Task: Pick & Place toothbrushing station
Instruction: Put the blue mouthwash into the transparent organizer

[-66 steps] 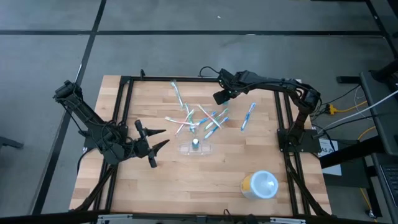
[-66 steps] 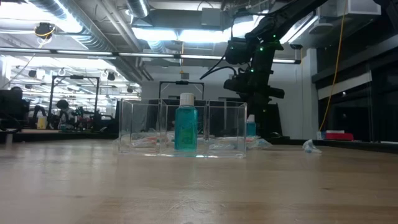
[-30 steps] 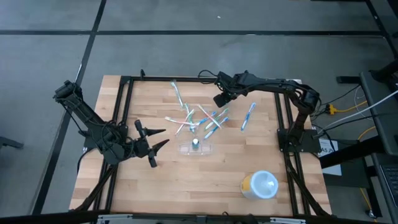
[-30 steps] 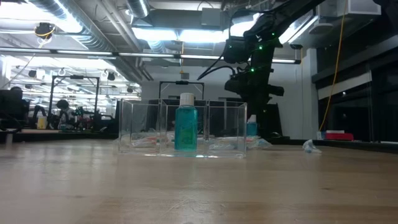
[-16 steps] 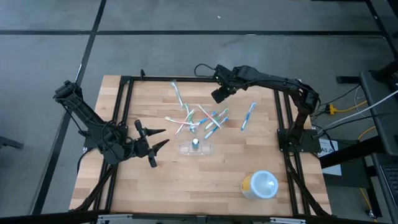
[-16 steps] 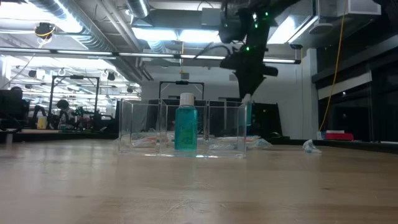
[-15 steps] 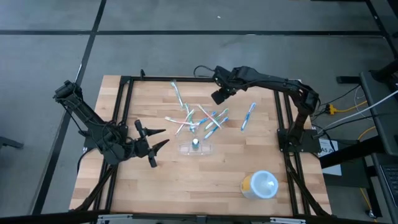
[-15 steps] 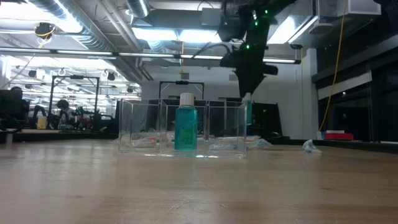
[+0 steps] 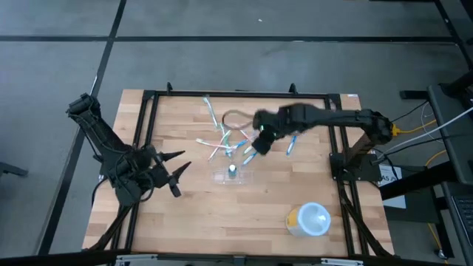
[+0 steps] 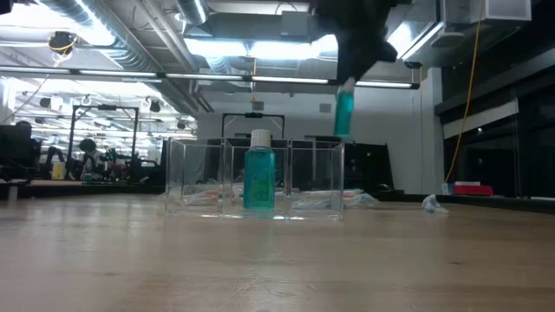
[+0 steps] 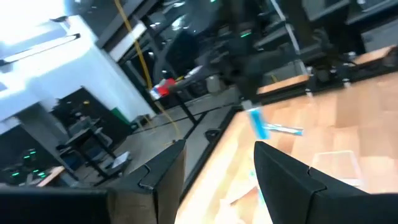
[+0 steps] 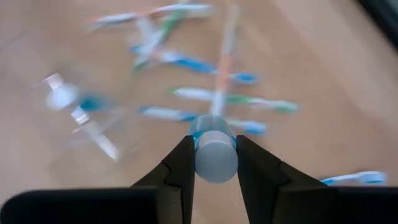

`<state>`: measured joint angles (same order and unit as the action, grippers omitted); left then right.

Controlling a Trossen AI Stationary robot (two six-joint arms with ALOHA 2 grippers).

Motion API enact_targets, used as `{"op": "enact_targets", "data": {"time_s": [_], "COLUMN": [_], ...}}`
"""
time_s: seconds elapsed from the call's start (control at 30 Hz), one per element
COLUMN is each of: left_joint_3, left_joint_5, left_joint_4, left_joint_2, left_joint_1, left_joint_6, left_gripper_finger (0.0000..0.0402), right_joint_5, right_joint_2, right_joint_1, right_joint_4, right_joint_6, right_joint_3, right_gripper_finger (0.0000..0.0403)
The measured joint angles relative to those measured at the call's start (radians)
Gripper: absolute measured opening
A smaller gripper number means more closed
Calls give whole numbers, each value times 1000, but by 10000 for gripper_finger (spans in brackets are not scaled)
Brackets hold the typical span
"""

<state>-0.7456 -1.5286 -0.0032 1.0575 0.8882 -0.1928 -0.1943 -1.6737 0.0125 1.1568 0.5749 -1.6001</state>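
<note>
High view: the right claw (image 9: 260, 138) hangs over scattered toothbrushes (image 9: 222, 140), at one o'clock from the clear toothbrushing station (image 9: 233, 175); the left claw (image 9: 176, 171) is spread. Right wrist view: its fingers (image 12: 180, 165) pinch a teal tube (image 12: 213, 149).

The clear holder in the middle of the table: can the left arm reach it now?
Probably yes. The left hand is open, holds nothing, and only bare wood lies between it and the clear holder. The right hand hangs behind, gripping a small tube.

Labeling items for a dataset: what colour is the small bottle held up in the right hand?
Teal-blue bottle, held in the right hand; clearest in the low view.
</note>
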Motion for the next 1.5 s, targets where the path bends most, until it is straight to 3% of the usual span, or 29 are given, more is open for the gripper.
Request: {"op": "enact_targets", "data": {"time_s": [0.27,0.5,0.83,1.07,1.27,1.5], "left_joint_3": [0,1,2,2,-7,-7], "left_joint_5": [-44,-31,179,360,464,665], "left_joint_4": [-143,-247,-262,-165,120,157], "left_joint_2": [-31,-36,-35,-11,40,8], "left_joint_1": [27,-22,-124,-167,-141,-138], "left_joint_6": [146,266,272,228,36,157], "left_gripper_finger": [184,184,184,184,184,184], "right_joint_5": [22,31,85,23,63,-12], "right_joint_2": [1,-11,-34,-28,-26,-34], "right_joint_1": [-279,-349,-363,-418,-430,-520], "right_joint_4": [-110,-272,-536,-686,-646,-613], "right_joint_6": [155,149,-9,-120,-138,-211], "right_joint_3": [0,-7,-7,-7,-7,-7], "right_gripper_finger": [93,93,93,93,93,93]}}
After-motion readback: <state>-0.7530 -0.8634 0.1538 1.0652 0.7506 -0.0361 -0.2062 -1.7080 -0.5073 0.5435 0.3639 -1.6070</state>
